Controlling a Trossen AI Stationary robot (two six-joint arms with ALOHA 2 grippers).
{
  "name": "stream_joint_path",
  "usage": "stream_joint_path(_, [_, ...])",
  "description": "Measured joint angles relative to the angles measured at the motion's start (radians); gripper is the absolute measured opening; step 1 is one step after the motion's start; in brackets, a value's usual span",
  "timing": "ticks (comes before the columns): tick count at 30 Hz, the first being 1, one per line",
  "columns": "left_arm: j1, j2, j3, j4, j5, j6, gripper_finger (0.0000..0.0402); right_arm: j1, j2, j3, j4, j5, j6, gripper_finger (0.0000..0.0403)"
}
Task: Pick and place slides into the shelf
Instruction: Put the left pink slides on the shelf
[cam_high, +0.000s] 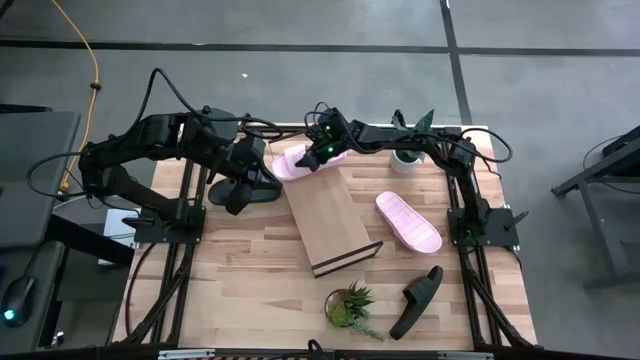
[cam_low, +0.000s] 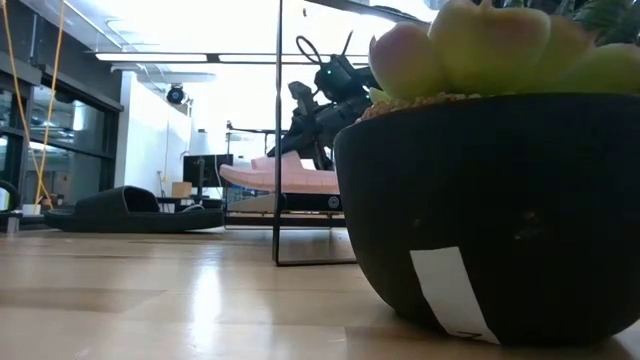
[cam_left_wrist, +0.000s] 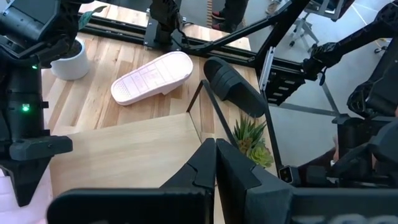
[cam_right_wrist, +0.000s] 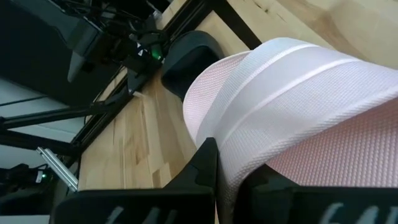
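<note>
A pale pink slide (cam_high: 296, 163) is at the far end of the slanted wooden shelf (cam_high: 330, 225), with my right gripper (cam_high: 314, 154) shut on it. In the low view this slide (cam_low: 282, 176) lies level along the shelf's raised end. A second pink slide (cam_high: 408, 222) lies flat on the table right of the shelf. One black slide (cam_high: 417, 300) lies near the front right. Another black slide (cam_high: 258, 188) lies left of the shelf. My left gripper (cam_high: 237, 204) hangs shut above that slide, holding nothing. My right gripper pinches the pink slide's wide strap (cam_right_wrist: 249, 149) between its two fingers, at the strap's edge. The fingers come slanting down from the table's right side. The slide sits level with its sole toward the shelf's far end; I cannot tell whether the sole touches the board.
A white-potted plant (cam_high: 408, 158) stands at the far right, under my right arm. A black-potted plant (cam_high: 348, 305) stands near the front edge and fills the low view's right side (cam_low: 490, 210). The shelf's thin wire frame (cam_low: 278, 130) rises beside the board.
</note>
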Motion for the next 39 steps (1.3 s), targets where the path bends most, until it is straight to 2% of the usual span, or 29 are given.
stream_joint_path(8, [0.0, 0.0, 0.0, 0.0, 0.0, 0.0, 0.0001, 0.007, 0.0, 0.0, 0.019, 0.003, -0.005, 0.0037])
stream_joint_path(16, [0.0, 0.0, 0.0, 0.0, 0.0, 0.0, 0.0001, 0.011, 0.0, 0.0, -0.008, 0.052, -0.002, 0.0069])
stream_joint_path(31, [0.0, 0.0, 0.0, 0.001, 0.0, 0.0, 0.0003, 0.038, 0.0, 0.001, -0.041, 0.105, -0.057, 0.0074])
stream_joint_path(39, [0.0, 0.0, 0.0, 0.001, 0.0, 0.0, 0.0003, 0.042, 0.0, 0.065, -0.102, 0.128, -0.103, 0.0074])
